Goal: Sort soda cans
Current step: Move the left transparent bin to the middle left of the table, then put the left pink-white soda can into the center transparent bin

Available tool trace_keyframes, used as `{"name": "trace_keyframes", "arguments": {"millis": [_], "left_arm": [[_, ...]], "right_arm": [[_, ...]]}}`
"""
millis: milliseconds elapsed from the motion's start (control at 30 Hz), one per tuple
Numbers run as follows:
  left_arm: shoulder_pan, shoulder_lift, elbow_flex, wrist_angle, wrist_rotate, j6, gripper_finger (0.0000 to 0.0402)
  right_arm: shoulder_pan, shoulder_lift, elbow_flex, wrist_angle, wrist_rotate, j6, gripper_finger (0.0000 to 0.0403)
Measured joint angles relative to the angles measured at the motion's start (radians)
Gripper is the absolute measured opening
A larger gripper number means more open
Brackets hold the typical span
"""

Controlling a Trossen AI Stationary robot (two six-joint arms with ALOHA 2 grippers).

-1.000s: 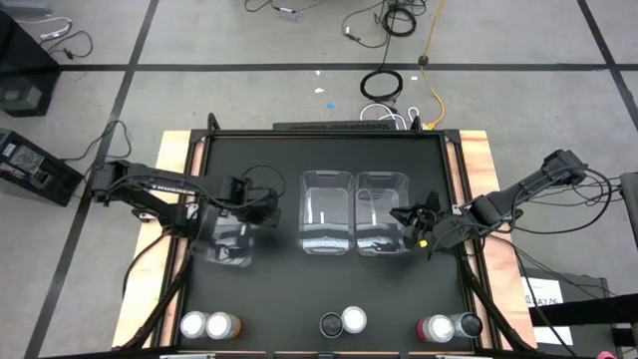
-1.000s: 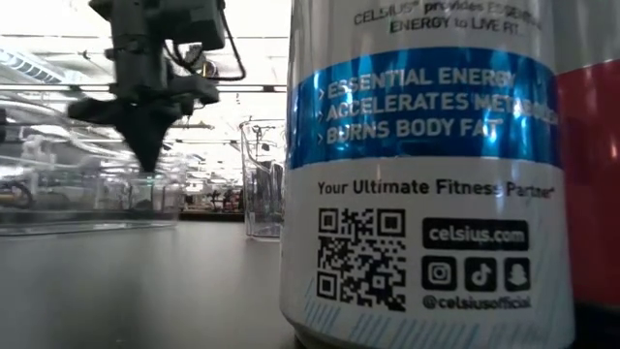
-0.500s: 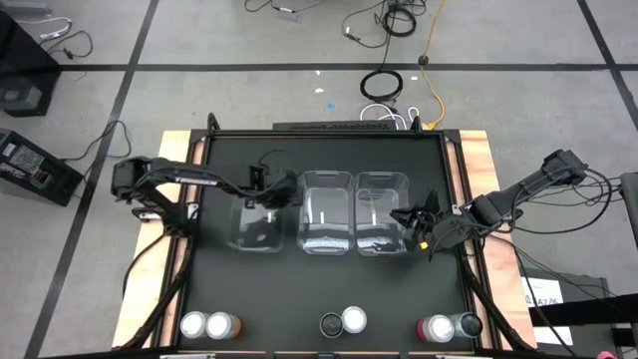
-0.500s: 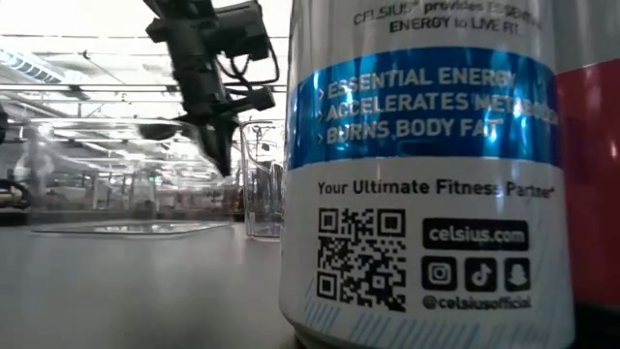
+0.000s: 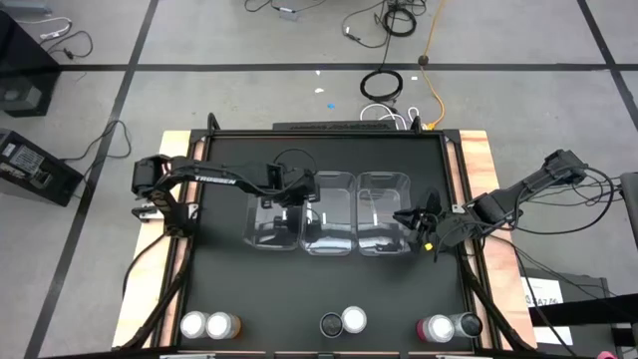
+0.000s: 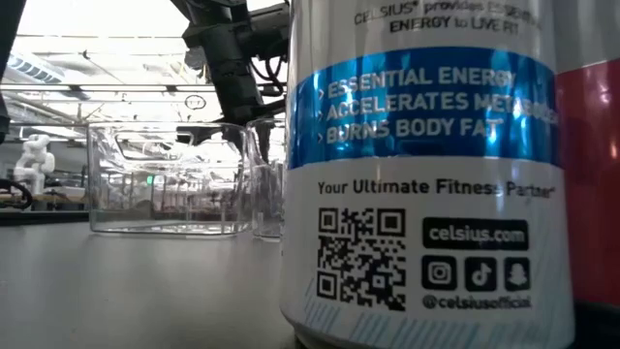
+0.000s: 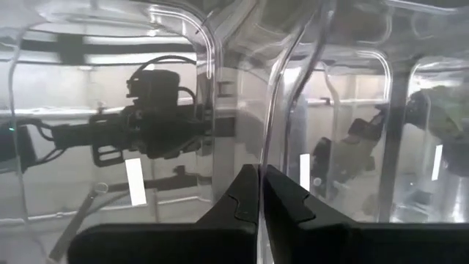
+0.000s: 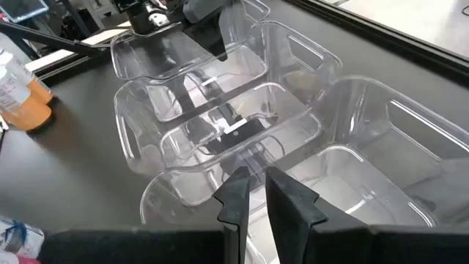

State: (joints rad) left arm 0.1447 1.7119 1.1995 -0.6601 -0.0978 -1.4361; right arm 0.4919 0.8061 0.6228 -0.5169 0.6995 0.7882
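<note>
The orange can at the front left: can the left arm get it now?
Probably not yet: the left fingers are shut on a clear bin's wall, far from the orange can.

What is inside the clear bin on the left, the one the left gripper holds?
The left bin holds no cans; the left gripper is shut on its wall. All soda cans stand at the table's near edge.

Clear bins [image 5: 329, 211] on black table [image 5: 229, 284]; silvery-topped cans [image 5: 342, 321], one orange-bodied [image 5: 228, 325], one red-bodied [image 5: 424, 328].

left pincer [image 5: 299, 191] [image 5: 417, 221] pinched shut, right one slightly open
</note>
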Motion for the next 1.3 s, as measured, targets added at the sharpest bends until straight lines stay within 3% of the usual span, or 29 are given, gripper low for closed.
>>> {"name": "trace_keyframes", "arguments": {"millis": [367,833,1033,1300], "left_arm": [[-0.008,0.002,0.0,0.0,0.003,0.031,0.0107],[-0.002,-0.134,0.0,-0.013,-0.003,0.12,0.012],[-0.027,-0.251,0.0,0.002,-0.021,0.293,0.012],[-0.208,-0.391,0.0,-0.02,-0.168,0.631,0.0121]], "right_arm": [[0.0,-0.017,0.0,-0.017,-0.026,-0.041,0.0038],[0.0,-0.017,0.0,-0.01,-0.025,-0.015,0.0038],[0.0,-0.017,0.0,-0.01,-0.025,0.011,0.0038],[0.0,-0.017,0.0,-0.01,-0.025,0.096,0.0038]]}}
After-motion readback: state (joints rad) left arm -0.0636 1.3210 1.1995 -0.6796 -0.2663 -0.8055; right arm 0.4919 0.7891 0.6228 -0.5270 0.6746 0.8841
